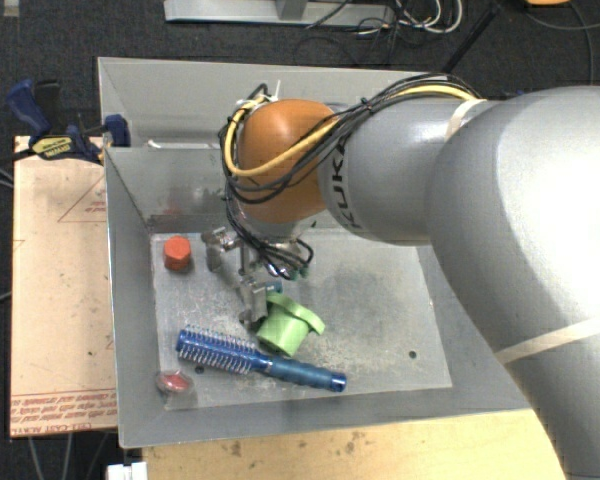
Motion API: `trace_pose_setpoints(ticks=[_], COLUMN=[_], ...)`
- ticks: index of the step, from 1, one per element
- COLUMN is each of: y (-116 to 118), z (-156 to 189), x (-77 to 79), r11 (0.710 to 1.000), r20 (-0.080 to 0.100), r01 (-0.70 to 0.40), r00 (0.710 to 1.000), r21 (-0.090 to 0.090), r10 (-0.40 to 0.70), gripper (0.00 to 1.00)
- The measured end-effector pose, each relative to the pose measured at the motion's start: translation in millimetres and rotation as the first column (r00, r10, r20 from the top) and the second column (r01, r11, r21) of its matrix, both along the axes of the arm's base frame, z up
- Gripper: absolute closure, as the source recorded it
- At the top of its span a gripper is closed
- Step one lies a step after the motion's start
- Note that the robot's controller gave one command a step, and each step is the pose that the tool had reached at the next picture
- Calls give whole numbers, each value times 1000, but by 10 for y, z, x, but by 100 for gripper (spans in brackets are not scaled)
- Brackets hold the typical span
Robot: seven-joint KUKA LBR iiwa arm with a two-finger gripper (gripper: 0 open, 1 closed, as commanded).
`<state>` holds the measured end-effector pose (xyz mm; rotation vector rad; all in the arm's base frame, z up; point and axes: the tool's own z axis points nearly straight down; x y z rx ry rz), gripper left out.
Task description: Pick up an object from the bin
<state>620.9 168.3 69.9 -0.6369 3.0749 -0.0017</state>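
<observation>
Cup (288,328), green, just beside fingers (251,304)

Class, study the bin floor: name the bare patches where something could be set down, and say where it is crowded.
Barest: the floor right of the green cup and blue brush. A smaller patch lies between the orange block and the brush. Crowded: front left, where gripper, cup, brush and small pink thing cluster.

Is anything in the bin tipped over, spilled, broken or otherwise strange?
The green cup lies tipped on its side in the bin, beside the gripper and close to the blue brush. Nothing looks spilled or broken; the red block sits apart at the left.
</observation>
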Motion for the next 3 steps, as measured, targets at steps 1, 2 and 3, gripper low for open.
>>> trace_pose_setpoints(ticks=[1,2,3], y=[-513,-482,-401], z=[141,140,1604], x=[112,104,-204], r11=[927,926,923], r20=[3,3,9], r01=[-375,-378,-385], r00=[927,926,923], r21=[-1,3,0], r10=[375,378,385], gripper=[0,100,100])
